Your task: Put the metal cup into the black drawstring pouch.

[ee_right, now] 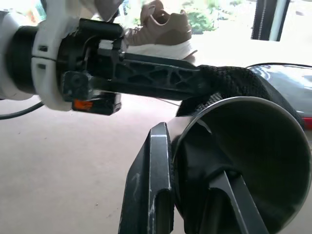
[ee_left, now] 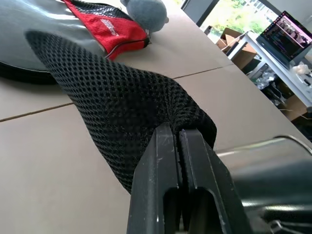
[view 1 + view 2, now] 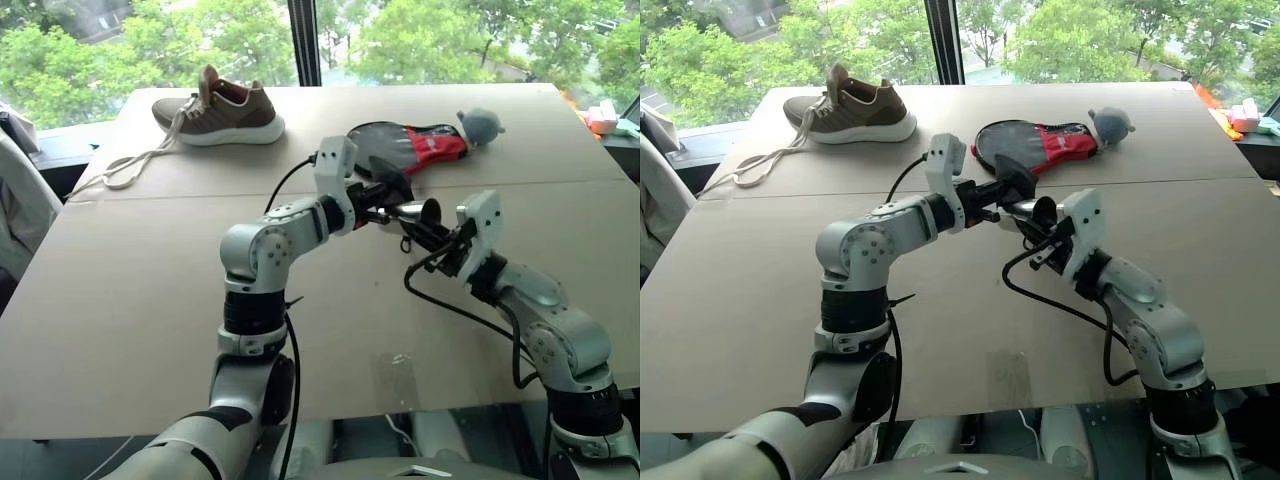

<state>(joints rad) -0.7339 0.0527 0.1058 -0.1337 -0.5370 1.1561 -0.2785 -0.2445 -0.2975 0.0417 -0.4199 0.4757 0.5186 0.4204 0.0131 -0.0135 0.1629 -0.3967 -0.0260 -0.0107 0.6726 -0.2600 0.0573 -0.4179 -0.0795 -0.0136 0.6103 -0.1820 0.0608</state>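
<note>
Midway: left tool (image 2: pixel 179 141) pinched shut on pouch (image 2: pixel 122 107), right tool (image 1: pixel 195 161) gripping cup (image 1: pixel 243 161) by its rim beside it above the bench (image 3: pixel 150 300), insertion not yet done.

The two eye views look down and forward from high up over the desk (image 3: pixel 130 330), toward its far edge and the window, and they share almost the same scene. The left wrist view sits very close behind the left gripper (image 2: pixel 179 146) and faces the desk's far right corner. The right wrist view sits very close behind the right gripper (image 1: pixel 195 161) and faces the far left corner, and it also shows the left gripper.
</note>
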